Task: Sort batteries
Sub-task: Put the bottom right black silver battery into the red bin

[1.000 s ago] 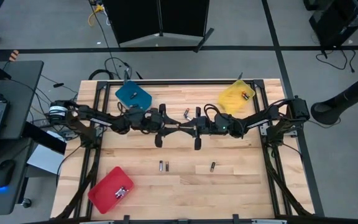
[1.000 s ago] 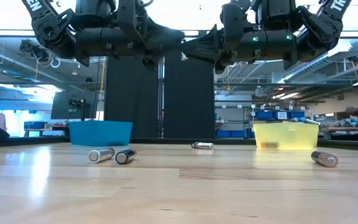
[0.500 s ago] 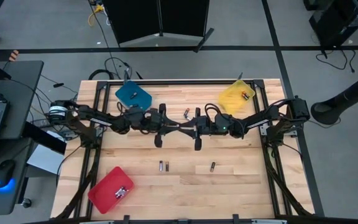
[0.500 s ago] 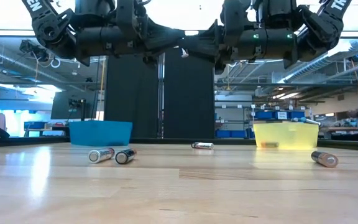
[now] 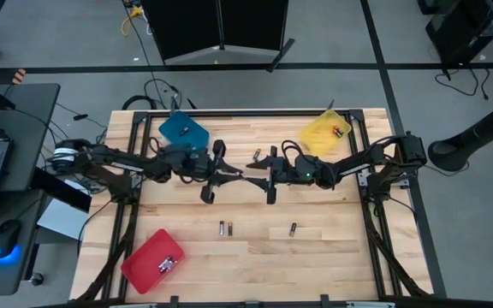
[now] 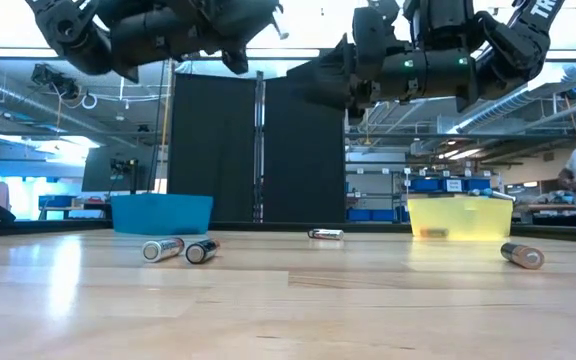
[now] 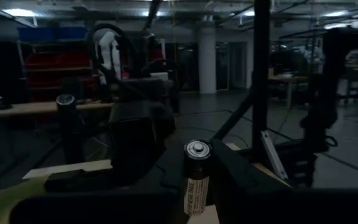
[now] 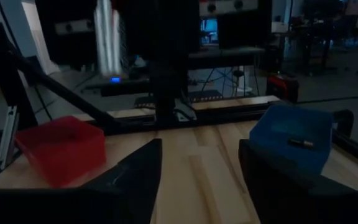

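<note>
A: The left gripper (image 5: 229, 177) is pinching an AA battery (image 7: 196, 177) upright between nearly closed jaws, high above the table (image 5: 315, 248); the right gripper (image 5: 259, 177) is standing open, holding nothing.

B: The grip is looking narrow. A swing toward the blue tray (image 5: 182, 132) is risking a slip, dropping the cell among the loose batteries (image 6: 180, 249).

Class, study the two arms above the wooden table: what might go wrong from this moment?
1. The left gripper pinches a small silvery cylindrical battery high above the wooden table. If the battery slips, it may drop and roll away, perhaps off the edge.
2. The open right gripper hangs very close to the left one, so a careless move might knock the two together.
</note>
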